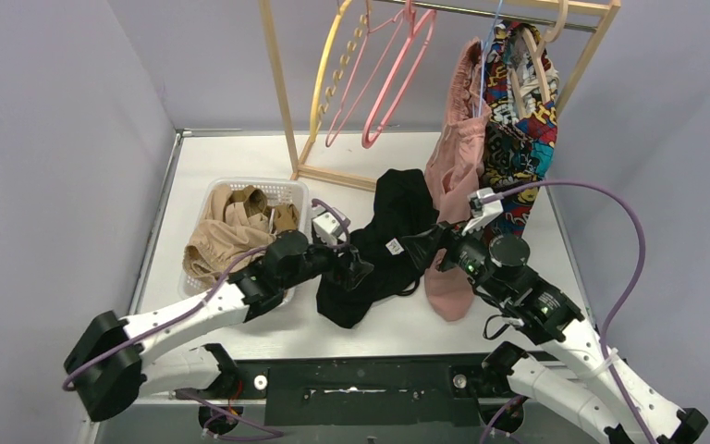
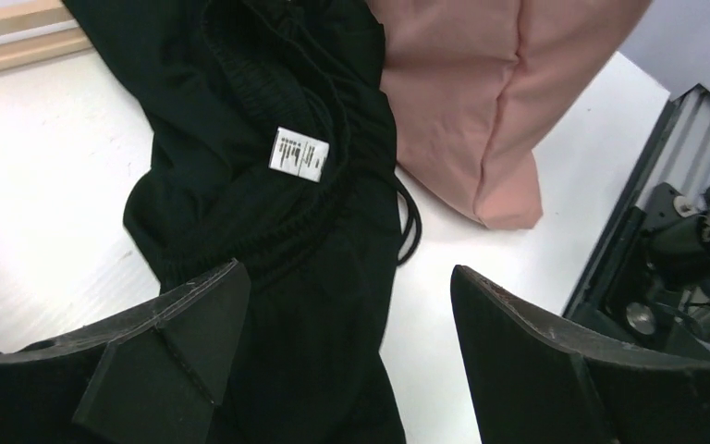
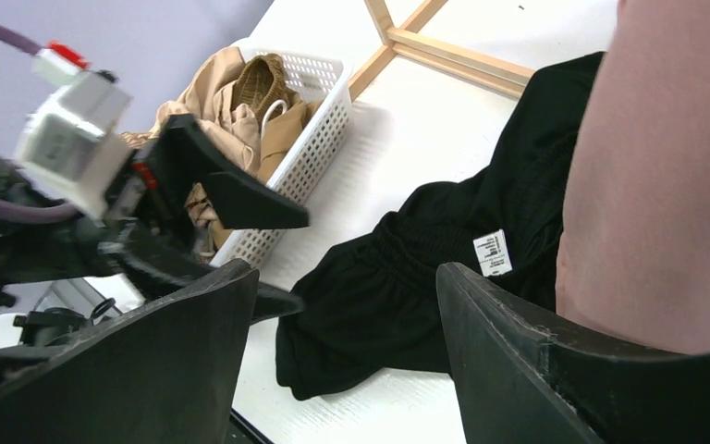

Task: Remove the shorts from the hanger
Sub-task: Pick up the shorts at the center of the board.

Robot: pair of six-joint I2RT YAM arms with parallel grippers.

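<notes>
Top view, end effectors: my left end effector sits at the near-left edge of the black shorts. My right end effector is at their other edge, so the two face each other across the heap.
Top view, on the hanger: the pink shorts hang from the wooden rack. I can pick out the thin blue hanger itself at the waistband.
Top view, long axis: the pink shorts run from the rail down to the desk, with the hem lying just beside my right wrist.
Top view, nearer arm: the right, I judge. The pink cloth is just to its right and beyond it, while the black heap lies between the left arm and the pink.
Top view, off the hanger: the beige shorts and olive shorts lie in the white basket, behind and to the left of my left end effector.
Left wrist view, state: fingers wide apart, holding nothing.
Left wrist view, bearing: the black shorts are directly ahead and under the gap, their white label straight in front. The pink is ahead to the right, past the black.
Right wrist view, state: fingers apart, nothing between them.
Right wrist view, bearing: the pink shorts are close on the right. Whether they touch the right finger I cannot tell. The black shorts are ahead and below.
Next move, my judgement: the right arm swings right and up along the pink cloth toward the rail.
</notes>
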